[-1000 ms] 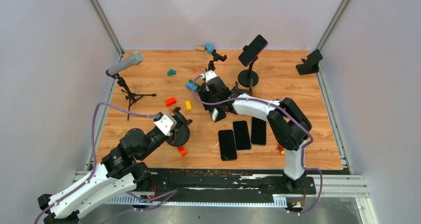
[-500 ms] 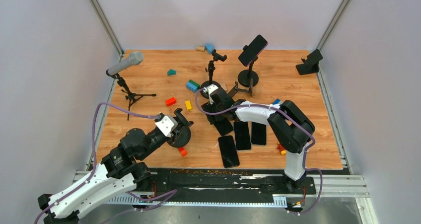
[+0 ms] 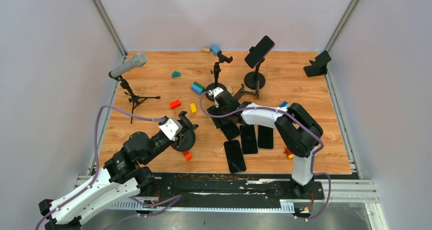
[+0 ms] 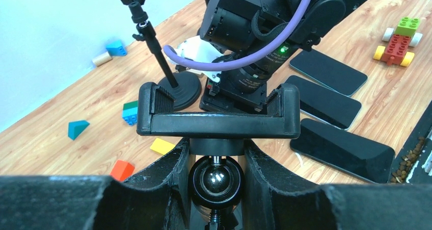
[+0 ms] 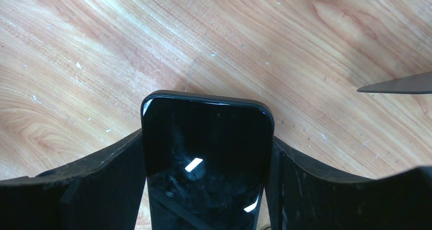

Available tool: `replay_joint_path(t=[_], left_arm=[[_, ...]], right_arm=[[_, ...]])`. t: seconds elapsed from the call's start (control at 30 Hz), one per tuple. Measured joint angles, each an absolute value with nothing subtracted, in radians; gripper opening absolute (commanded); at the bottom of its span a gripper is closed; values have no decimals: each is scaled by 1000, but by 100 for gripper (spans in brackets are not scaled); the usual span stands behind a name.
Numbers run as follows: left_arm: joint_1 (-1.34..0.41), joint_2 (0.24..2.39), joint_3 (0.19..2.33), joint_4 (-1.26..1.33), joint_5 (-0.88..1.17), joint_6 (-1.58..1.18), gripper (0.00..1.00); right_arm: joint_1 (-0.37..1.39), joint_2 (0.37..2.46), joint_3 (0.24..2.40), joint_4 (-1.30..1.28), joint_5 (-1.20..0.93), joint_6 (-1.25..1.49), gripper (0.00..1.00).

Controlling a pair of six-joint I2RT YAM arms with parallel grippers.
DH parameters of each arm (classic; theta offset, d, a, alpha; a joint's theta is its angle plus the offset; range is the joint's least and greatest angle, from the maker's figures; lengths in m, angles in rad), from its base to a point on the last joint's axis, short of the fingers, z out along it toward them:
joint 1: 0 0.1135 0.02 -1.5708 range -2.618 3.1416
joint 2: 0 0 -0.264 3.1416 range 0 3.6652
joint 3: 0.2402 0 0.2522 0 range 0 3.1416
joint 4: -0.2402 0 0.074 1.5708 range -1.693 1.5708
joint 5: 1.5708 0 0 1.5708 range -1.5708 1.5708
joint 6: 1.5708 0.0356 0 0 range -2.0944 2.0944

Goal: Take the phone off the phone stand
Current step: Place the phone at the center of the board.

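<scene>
1. phone [image 3: 234,156] [image 3: 248,138] [image 3: 265,136] [image 3: 230,130] [image 3: 260,51]: five.
2. phone stand [image 3: 186,138] [image 3: 222,58] [image 3: 254,80], round base, clamp head: three.
3. black angled holder [image 3: 317,64]: one.
4. microphone [image 3: 130,65] on tripod: one.
5. small dark tripod-like item [image 3: 248,91], kind unclear: one.
6. loose toy block [image 3: 205,49] [image 3: 215,49] [image 3: 176,74] [image 3: 197,87] [image 3: 174,104] [image 3: 193,107] [image 3: 187,155]: seven told for certain, mixed colours; other bits too small to count.
7. built brick cluster [image 4: 400,39], green, red, yellow and white pieces: one.
</scene>
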State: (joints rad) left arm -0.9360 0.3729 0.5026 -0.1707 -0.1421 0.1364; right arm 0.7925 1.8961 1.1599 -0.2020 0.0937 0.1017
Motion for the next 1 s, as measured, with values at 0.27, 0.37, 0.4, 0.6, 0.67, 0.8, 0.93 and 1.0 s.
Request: replay_joint_path(t=[0.27, 0.37, 0.4, 0.6, 0.67, 0.8, 0.93, 1.0], left_arm=[[-936, 373, 503, -179, -164, 136, 30], [-936, 373, 503, -184, -178, 135, 30], [-936, 373, 503, -184, -184, 135, 30], [-936, 373, 503, -183, -231, 120, 23], [-936, 374, 503, -181, -250, 110, 21], [-936, 396, 503, -157, -293, 88, 20], [-933, 454, 503, -91, -328, 66, 19], [-930, 498, 503, -48, -333, 55, 21]], right_arm=[[793, 1896, 1174, -238, 83, 85, 85], [793, 1896, 1183, -260, 77, 78, 88], [793, 1896, 1187, -269, 77, 76, 88], [793, 1883, 1205, -299, 77, 72, 88], [793, 1848, 1204, -313, 76, 72, 88], [793, 1698, 1191, -326, 61, 73, 88], [794, 1479, 1147, -319, 13, 88, 89], [794, 1383, 1111, -315, -9, 102, 89]])
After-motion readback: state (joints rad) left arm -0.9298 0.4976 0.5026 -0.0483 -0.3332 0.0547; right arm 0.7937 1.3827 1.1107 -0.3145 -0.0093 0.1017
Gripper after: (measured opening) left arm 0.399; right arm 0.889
